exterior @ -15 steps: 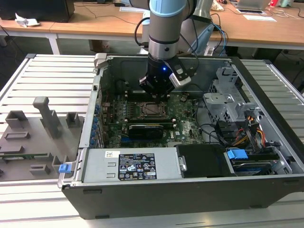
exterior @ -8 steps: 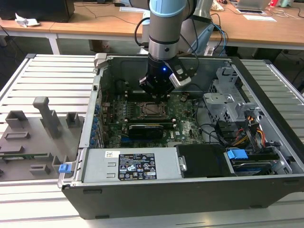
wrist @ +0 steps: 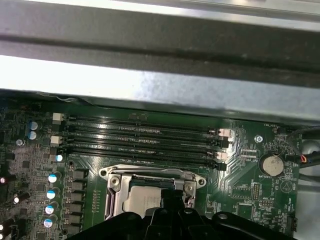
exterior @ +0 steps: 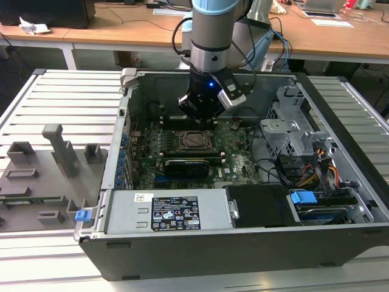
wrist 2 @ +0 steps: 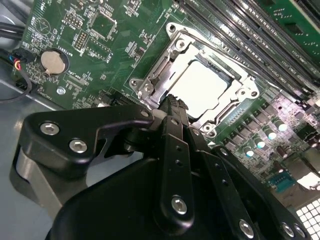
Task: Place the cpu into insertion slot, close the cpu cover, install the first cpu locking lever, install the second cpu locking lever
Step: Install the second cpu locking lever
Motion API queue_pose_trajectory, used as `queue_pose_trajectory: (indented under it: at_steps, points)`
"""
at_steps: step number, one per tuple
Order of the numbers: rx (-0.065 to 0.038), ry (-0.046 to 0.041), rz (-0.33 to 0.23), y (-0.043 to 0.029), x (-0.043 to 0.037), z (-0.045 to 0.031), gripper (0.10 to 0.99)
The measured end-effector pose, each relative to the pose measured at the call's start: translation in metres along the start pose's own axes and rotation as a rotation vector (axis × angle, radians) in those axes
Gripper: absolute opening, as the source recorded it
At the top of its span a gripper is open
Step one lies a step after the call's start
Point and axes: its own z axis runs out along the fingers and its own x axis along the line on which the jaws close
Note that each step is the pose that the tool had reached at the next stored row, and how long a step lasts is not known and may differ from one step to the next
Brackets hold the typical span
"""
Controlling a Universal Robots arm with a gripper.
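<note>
**Chip seated in its socket, gripper poised above**

Black linkage of the gripper (wrist 2: 170, 107) crowds the foreground in the second wrist view, its fingers drawn together to a narrow tip with nothing between them, hanging just over one edge of the square insertion slot (wrist 2: 200, 85). The exterior view shows the arm reaching down into the open dark-grey metal computer case (exterior: 243, 255), which lies on a slatted grey worktop (exterior: 67, 103).

Inside the case, a green motherboard (exterior: 240, 164) lies flat on the floor; a grey power-supply box with a printed label (exterior: 170, 213) sits along the near wall, and a silver drive cage (exterior: 292, 131) with coloured cables stands toward the exterior view's right.

A small flat square cpu (wrist 2: 200, 90) with a silvery-grey metal top lies flat in the slot, level with the surrounding rim. The thin silver metal cpu cover (wrist 2: 167, 57) lies down around it, framing the chip through its square cut-out. In the first wrist view the chip (wrist: 142, 202) appears pale, just beside four long dark memory slots (wrist: 142, 137). A round silver coin battery (wrist 2: 52, 62) sits well apart on the board.
</note>
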Motion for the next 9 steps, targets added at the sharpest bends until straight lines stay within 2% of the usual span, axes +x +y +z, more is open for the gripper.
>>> queue_pose_trajectory:
  at_steps: [9]
  points:
    - [0.0, 0.0, 0.0, -0.0036, 0.0003, -0.0001, 0.106]
